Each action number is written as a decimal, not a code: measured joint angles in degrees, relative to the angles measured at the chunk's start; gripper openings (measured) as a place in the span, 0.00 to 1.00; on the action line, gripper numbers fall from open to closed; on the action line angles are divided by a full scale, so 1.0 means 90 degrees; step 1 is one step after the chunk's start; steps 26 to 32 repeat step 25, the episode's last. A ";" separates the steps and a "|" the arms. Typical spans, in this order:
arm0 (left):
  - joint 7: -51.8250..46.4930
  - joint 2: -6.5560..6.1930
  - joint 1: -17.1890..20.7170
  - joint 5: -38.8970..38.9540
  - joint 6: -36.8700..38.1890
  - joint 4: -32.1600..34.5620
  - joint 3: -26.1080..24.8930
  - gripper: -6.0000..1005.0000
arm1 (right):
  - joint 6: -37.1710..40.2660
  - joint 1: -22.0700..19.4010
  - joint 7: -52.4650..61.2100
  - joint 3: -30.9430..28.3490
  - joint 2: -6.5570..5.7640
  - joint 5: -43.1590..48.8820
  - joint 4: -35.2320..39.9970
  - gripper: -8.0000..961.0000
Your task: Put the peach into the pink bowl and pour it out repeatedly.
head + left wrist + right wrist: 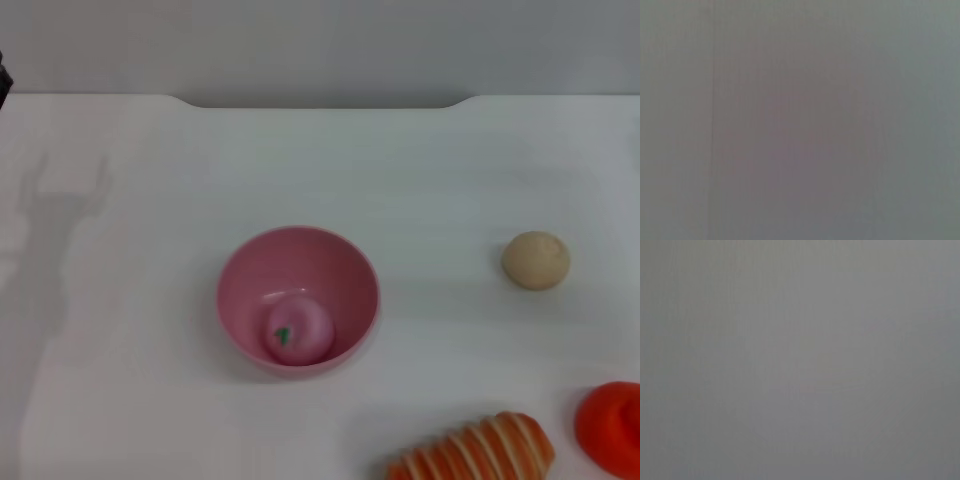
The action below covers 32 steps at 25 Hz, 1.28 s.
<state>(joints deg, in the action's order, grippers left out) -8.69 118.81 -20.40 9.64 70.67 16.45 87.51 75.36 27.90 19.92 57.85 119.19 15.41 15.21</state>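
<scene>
The pink bowl (298, 300) stands upright on the white table, a little left of the middle in the head view. The peach (299, 331) lies inside it near the front wall, its green stem mark facing up. Neither gripper shows in the head view; only a faint shadow of an arm falls on the table at the far left. The left wrist view and the right wrist view show only a plain grey surface, with no fingers and no objects.
A tan-beige ball (536, 260) sits on the table to the right of the bowl. An orange and white striped bread-like toy (480, 450) lies at the front right edge. An orange-red object (612, 425) is at the far right front corner.
</scene>
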 joint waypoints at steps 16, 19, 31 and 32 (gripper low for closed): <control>-0.0148 -0.0042 -0.0134 0.0188 -0.0321 0.0105 0.0876 0.83 | -0.0344 0.0922 -0.0546 -0.0053 -0.0031 -0.0064 -0.0357 0.59; -0.0103 -0.0038 -0.0310 0.0200 -0.0533 0.0102 0.0874 0.83 | -0.0346 0.1085 -0.0927 -0.0054 -0.0032 -0.0084 -0.0266 0.59; -0.0106 -0.0037 -0.0397 0.0238 -0.0593 0.0147 0.0876 0.83 | -0.0346 0.1431 -0.1689 -0.0061 -0.0045 -0.0286 -0.0223 0.59; -0.0106 -0.0037 -0.0397 0.0238 -0.0593 0.0147 0.0876 0.83 | -0.0346 0.1431 -0.1689 -0.0061 -0.0045 -0.0286 -0.0223 0.59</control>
